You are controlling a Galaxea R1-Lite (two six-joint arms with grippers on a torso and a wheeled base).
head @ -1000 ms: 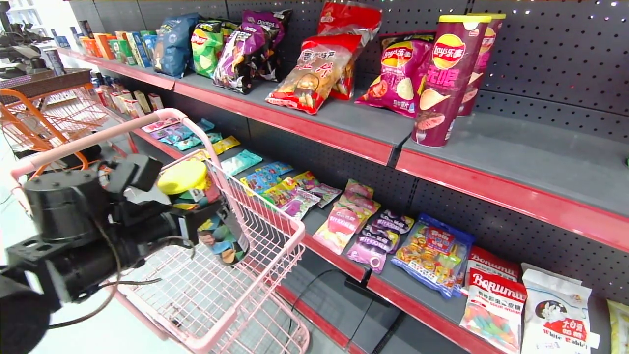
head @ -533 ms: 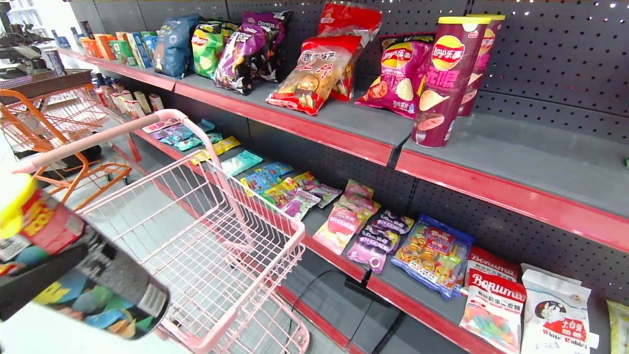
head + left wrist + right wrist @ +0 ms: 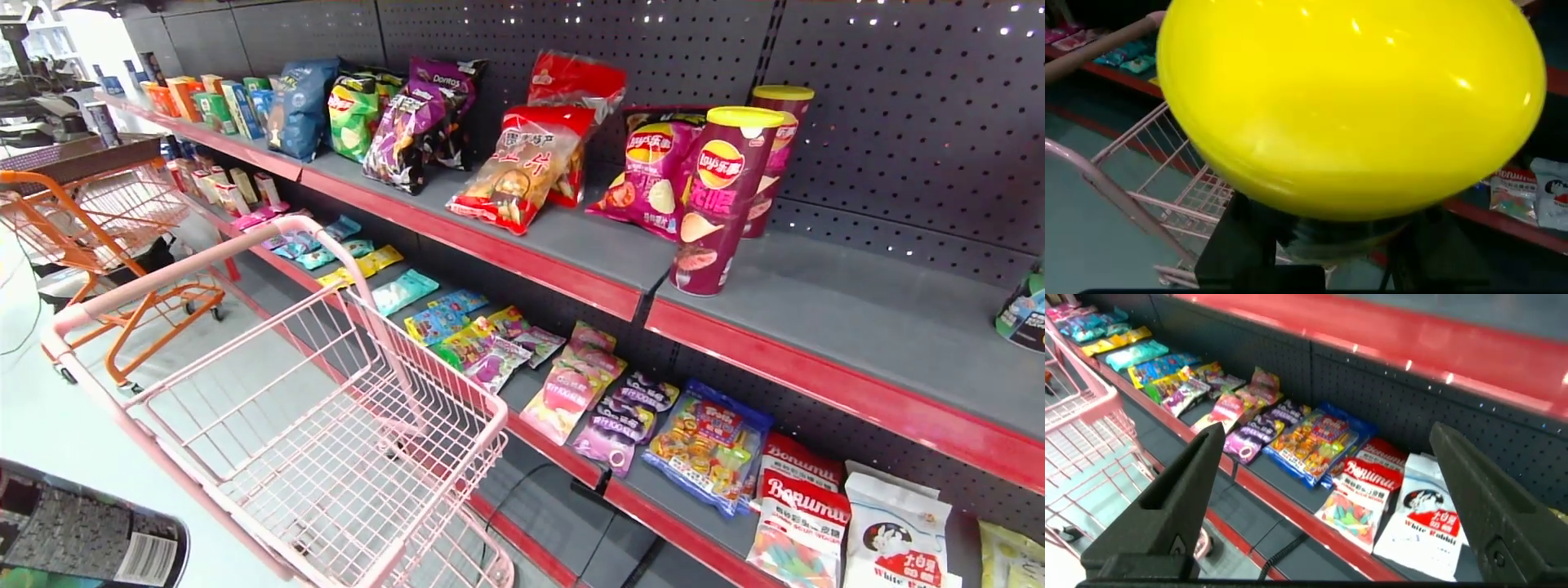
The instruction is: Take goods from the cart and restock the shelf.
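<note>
A chips can with a yellow lid (image 3: 1347,98) sits in my left gripper (image 3: 1331,241), whose dark fingers are shut against its sides below the lid. In the head view the can's dark lower end (image 3: 82,543) with a barcode shows at the bottom left corner, beside the pink wire cart (image 3: 188,261). The grey upper shelf (image 3: 865,327) with a red front edge holds two purple chips cans (image 3: 718,200) standing upright. My right gripper (image 3: 1327,514) hangs open in front of the lower shelf, nothing between its fingers.
Snack bags (image 3: 522,163) fill the upper shelf left of the purple cans; bare board lies to their right, up to a dark can (image 3: 1024,314) at the edge. Candy packets (image 3: 702,433) cover the lower shelf. An orange cart (image 3: 98,212) stands at far left.
The left arm carried the can from above the cart up and left, to the view's bottom left corner. The head camera has tilted, so the shelves sit lower in view.
</note>
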